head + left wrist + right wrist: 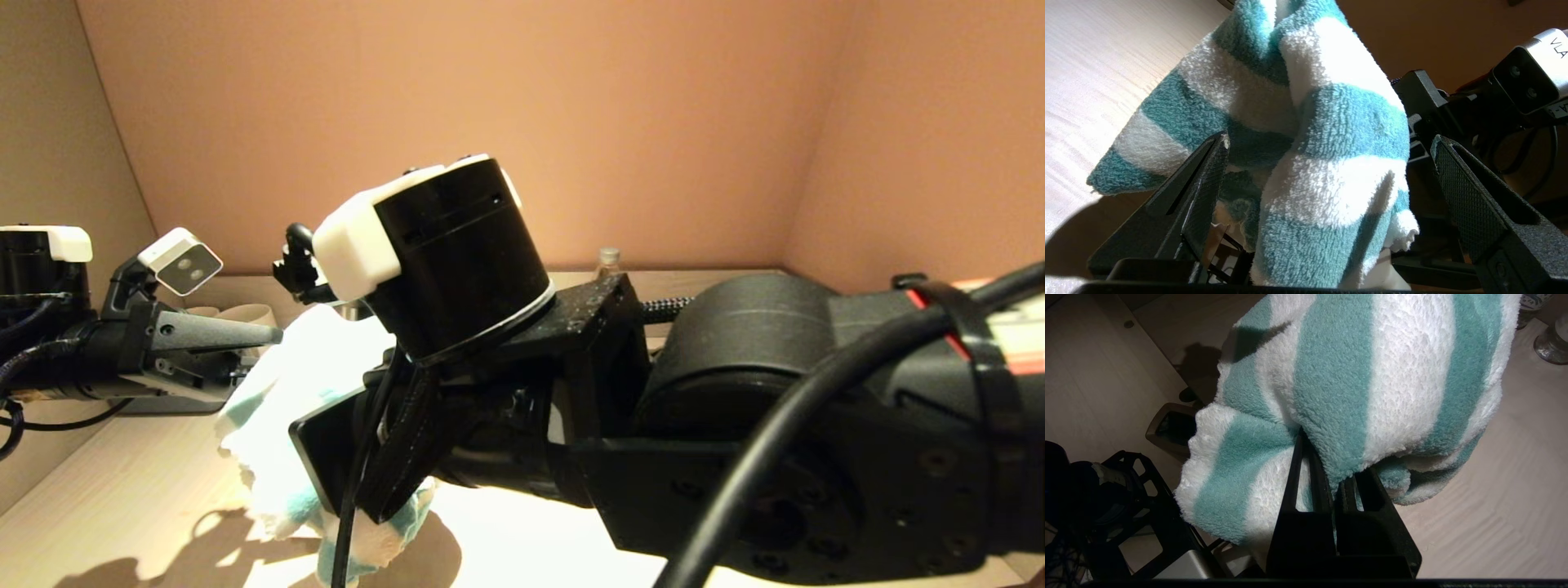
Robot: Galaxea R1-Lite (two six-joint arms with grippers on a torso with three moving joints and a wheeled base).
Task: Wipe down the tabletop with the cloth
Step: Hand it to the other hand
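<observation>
Cloth held above the tabletop

Right gripper (1337, 473) pinches the cloth (1372, 375); left gripper (1327, 163) gapes around it (untouched). Lower flat onto the tabletop (1094, 61), then sweep evenly.

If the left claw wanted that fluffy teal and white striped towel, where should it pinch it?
Probably the free hanging fold of the teal and white striped terry cloth, approached from the left, since the open left gripper already straddles it. The right gripper is pinching a bunched fold, so the rest drapes loose above the pale wood-grain tabletop.
</observation>
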